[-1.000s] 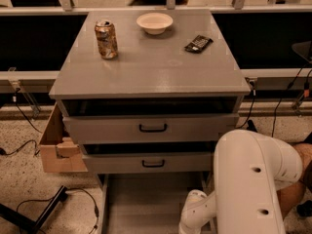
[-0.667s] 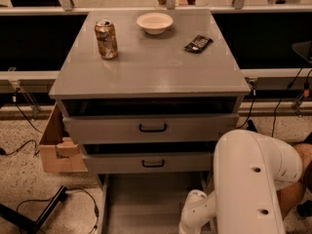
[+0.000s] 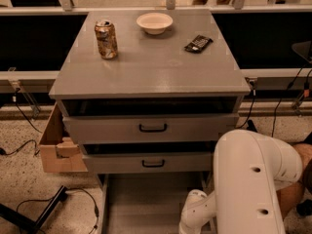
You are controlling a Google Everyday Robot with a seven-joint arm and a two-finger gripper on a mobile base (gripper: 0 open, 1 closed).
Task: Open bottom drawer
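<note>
The grey cabinet (image 3: 146, 72) has two drawer fronts with black loop handles, an upper one (image 3: 152, 127) and a lower one (image 3: 153, 163). Below them the bottom drawer (image 3: 146, 204) stands pulled out toward me, showing its plain grey inside. Its front and handle are below the picture's lower edge. My white arm (image 3: 248, 179) fills the lower right, and its wrist (image 3: 195, 216) reaches down over the drawer's right side. My gripper is out of view below the picture's edge.
On the cabinet top stand a drink can (image 3: 106, 39), a white bowl (image 3: 154, 22) and a dark snack packet (image 3: 198, 43). An open cardboard box (image 3: 56, 147) sits on the floor at the cabinet's left. Cables (image 3: 73, 199) lie on the floor at lower left.
</note>
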